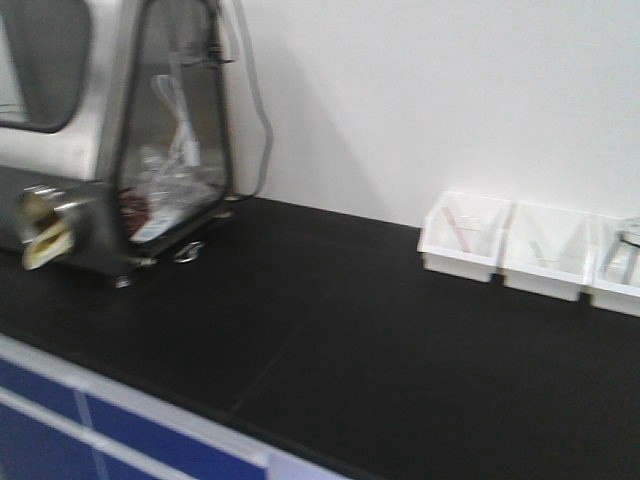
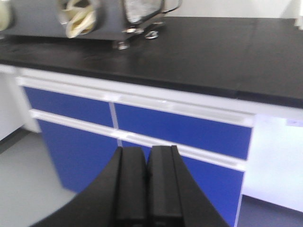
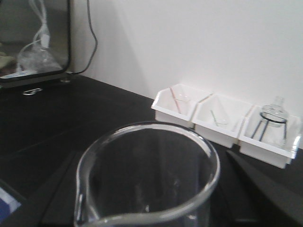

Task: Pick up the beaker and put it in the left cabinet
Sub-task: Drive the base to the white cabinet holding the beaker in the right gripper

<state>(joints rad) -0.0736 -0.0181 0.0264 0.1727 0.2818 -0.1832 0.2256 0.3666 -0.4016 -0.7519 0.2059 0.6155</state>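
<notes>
The clear glass beaker, with a round rim and pour spout, fills the bottom of the right wrist view. It is held above the black counter. My right gripper is shut on it, with a dark finger showing on each side of the glass. My left gripper is shut and empty. It hangs in front of the counter's blue drawer fronts, higher than the counter top. The left cabinet is out of view. Neither gripper shows in the front view.
A steel chamber with a glass window stands at the counter's back left, with a cable behind it. Three white bins line the back right wall. They hold a red rod, a green rod, and a round flask on a black tripod.
</notes>
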